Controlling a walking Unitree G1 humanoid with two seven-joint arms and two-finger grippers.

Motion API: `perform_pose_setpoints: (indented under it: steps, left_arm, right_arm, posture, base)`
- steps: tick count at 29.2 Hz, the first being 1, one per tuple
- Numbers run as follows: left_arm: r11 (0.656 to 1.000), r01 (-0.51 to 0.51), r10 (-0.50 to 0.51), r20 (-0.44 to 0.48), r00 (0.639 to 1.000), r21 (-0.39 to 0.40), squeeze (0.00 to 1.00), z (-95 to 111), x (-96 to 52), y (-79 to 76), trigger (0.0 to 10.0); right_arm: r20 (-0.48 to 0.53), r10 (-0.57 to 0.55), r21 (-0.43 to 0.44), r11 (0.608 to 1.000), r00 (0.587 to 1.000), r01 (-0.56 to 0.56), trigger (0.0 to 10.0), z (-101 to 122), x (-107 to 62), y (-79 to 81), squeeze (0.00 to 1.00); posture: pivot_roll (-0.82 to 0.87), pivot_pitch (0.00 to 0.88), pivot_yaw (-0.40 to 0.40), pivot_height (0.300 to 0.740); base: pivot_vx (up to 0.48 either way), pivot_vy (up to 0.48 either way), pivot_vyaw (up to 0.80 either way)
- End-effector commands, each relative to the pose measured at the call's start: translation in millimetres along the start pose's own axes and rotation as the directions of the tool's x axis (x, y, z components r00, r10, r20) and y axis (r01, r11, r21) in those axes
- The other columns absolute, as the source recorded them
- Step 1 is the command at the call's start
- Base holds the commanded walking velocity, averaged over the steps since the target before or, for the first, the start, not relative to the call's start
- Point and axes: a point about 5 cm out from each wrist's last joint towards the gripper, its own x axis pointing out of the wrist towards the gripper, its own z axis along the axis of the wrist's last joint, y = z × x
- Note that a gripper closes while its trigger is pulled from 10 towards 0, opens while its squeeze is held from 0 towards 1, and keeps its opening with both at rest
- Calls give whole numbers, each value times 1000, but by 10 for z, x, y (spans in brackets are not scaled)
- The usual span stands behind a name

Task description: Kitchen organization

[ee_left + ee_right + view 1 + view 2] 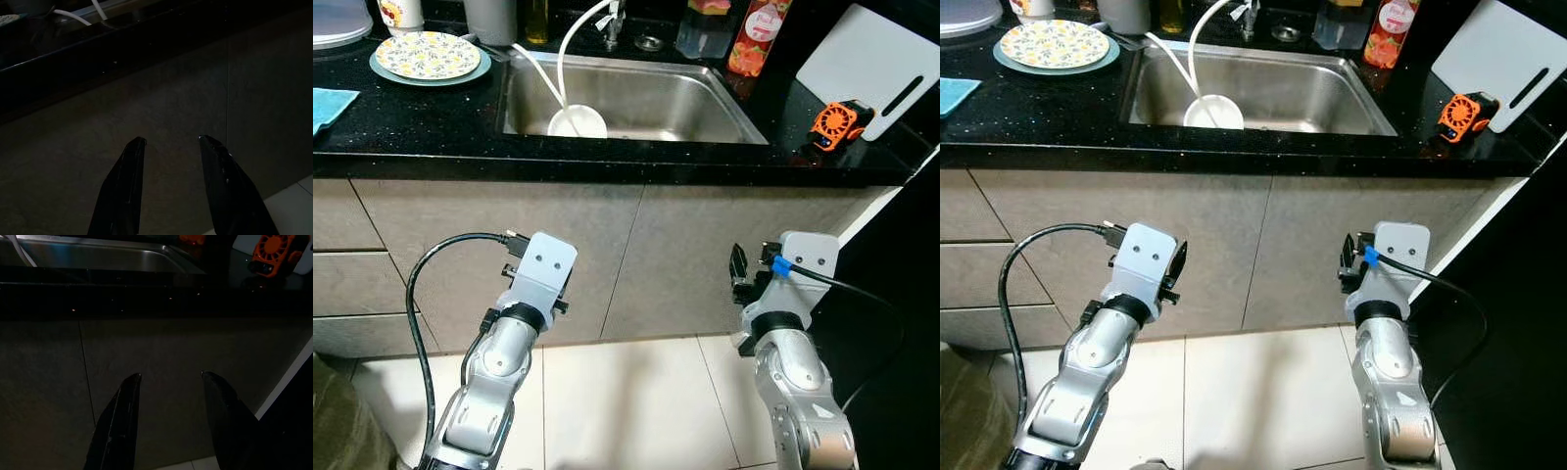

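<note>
Everything to be tidied is sitting up on the black counter, above and ahead of both grippers, which are hanging low in front of the cabinet doors under the sink. Nothing is within reach of the fingers yet; any pick is calling for the arms to rise over the counter's front edge first.

The right gripper is pointing at the cabinet face below the sink's right end, fingers spread apart and grasping nothing. Up and to its right, the orange fan is lying near the counter's right front corner, touching the white board that is leaning behind it. The right arm is judged the nearer one for it.

The left gripper is likewise released and empty, facing the cabinet below the sink's left end. The plate is resting toward the counter's back left, with a blue cloth at the left edge. A white bowl is sitting inside the sink at its front wall, between the two arms, the hose dropping into it.
</note>
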Motion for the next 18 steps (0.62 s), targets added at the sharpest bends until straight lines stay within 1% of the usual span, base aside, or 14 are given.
perform_pose_setpoints:
  steps: [1,4,9,14,18]
  left_arm:
    - [1000,20,-20,-14,1000,-4,0,-11,7,-59,10000]
    - [1000,17,-17,-17,1000,-8,0,-17,8,-45,10000]
    - [1000,14,-14,-24,1000,-7,0,-29,17,-10,10000]
    - [1000,19,-20,-32,999,-13,0,-40,23,-1,10000]
    - [1000,19,-20,-33,999,-10,0,-42,28,4,10000]
  right_arm:
    - [-21,-23,-9,1000,1000,23,10000,-24,-8,-59,0]
    - [-25,-22,-4,1000,999,22,10000,-32,-13,-62,0]
    - [-17,-18,5,1000,1000,18,10000,-17,5,-20,0]
    - [-21,-31,10,999,999,31,10000,-32,-5,-44,0]
    - [-19,-25,15,1000,1000,25,10000,-25,5,-21,0]
  posture:
    - [159,130,-113,740]
    - [158,131,-111,740]
    - [174,128,-100,740]
    - [171,129,-97,740]
    - [187,127,-98,740]
  base:
    - [0,0,0]
    - [0,0,0]
    - [0,0,0]
    - [0,0,0]
    - [0,0,0]
